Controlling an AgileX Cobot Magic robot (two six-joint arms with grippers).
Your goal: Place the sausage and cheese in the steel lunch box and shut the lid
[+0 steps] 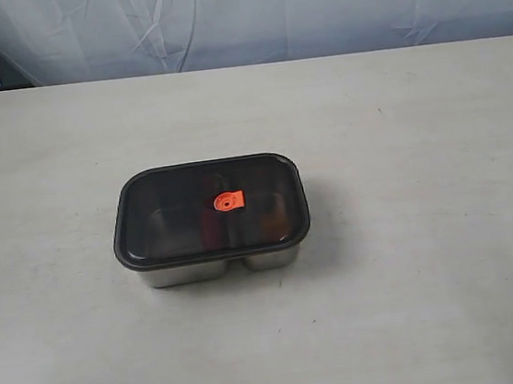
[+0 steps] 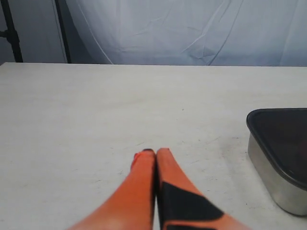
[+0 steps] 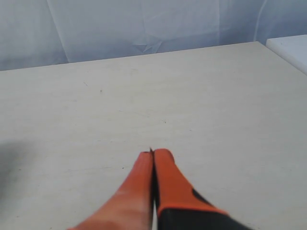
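Observation:
The steel lunch box (image 1: 212, 269) stands near the middle of the table with the dark lid (image 1: 171, 213) seated on top, its orange valve tab (image 1: 228, 200) at centre. A reddish shape shows dimly through the lid beside the divider; the sausage and the cheese cannot be made out. Neither gripper appears in the exterior view. My left gripper (image 2: 156, 152) is shut and empty above bare table, with a corner of the lunch box (image 2: 276, 184) and lid (image 2: 283, 136) off to one side. My right gripper (image 3: 153, 154) is also shut and empty over bare table.
The pale table (image 1: 417, 137) runs back to a wrinkled white backdrop (image 1: 245, 12). A dark stand pole (image 2: 10, 33) rises at the table's far corner in the left wrist view. A white surface (image 3: 292, 48) adjoins the table edge in the right wrist view.

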